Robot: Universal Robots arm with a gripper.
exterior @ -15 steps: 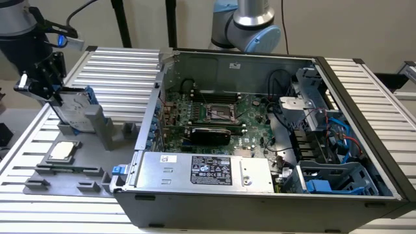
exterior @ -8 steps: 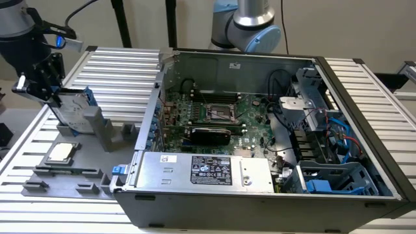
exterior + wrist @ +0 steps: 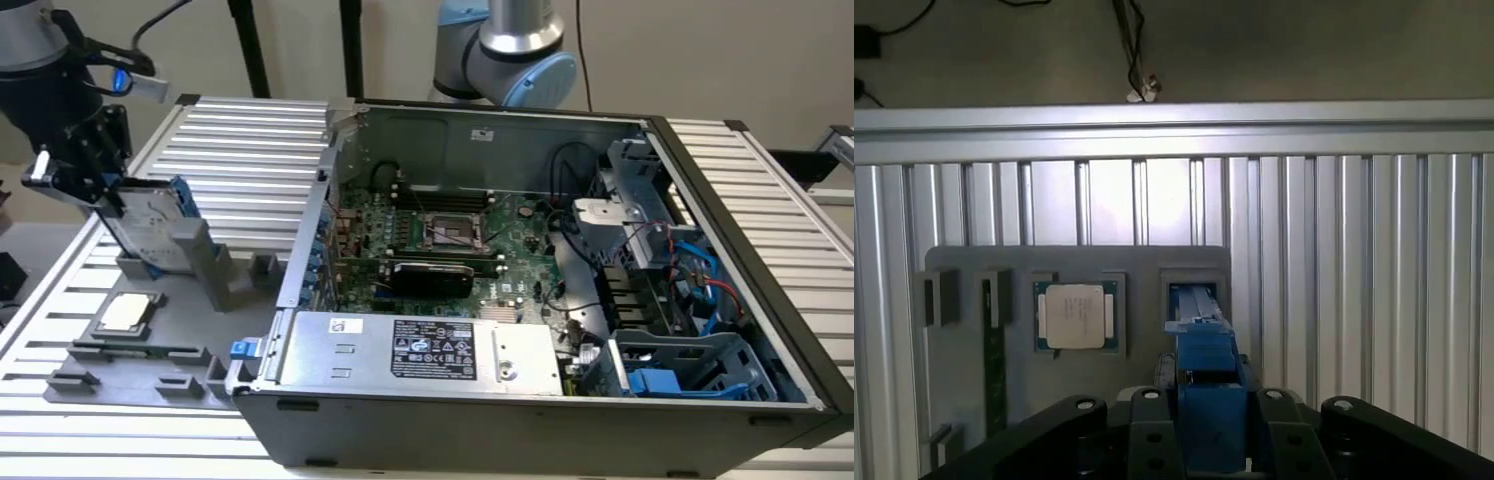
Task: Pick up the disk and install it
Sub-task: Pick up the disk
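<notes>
Far over on the exterior view's left, the gripper (image 3: pixel 110 192) hangs above the grey holder tray (image 3: pixel 134 375), jaws clamped on the top of the disk (image 3: pixel 154 215). The disk stands upright on its narrow end, its foot down among the tray's grey posts; whether it sits in the slot or just clear of it, I can't tell from this side. Just beside it the square processor chip (image 3: pixel 127 312) lies flat in its pocket. Behind the tray there's bare ribbed aluminium table (image 3: pixel 247 140), open room right up to the wall of the computer case (image 3: pixel 534 440). Moving right, that case lies open on its side: silver power supply (image 3: pixel 427 350) along the front edge, motherboard (image 3: pixel 441 230) behind it, the robot arm's base (image 3: pixel 514 40) rising beyond. At the right end a blue drive cage (image 3: pixel 694 350) sits tight against the case rim, cables crowding above it. The wrist view adds what the side look hides: the disk's blue carrier edge (image 3: pixel 1204 375) pinched between the black fingers (image 3: pixel 1279 435), in line with a rectangular slot (image 3: pixel 1194 295) in the tray. The chip (image 3: pixel 1076 316) sits just beside that slot, and the table slats run out to a raised rail (image 3: pixel 1174 130).
</notes>
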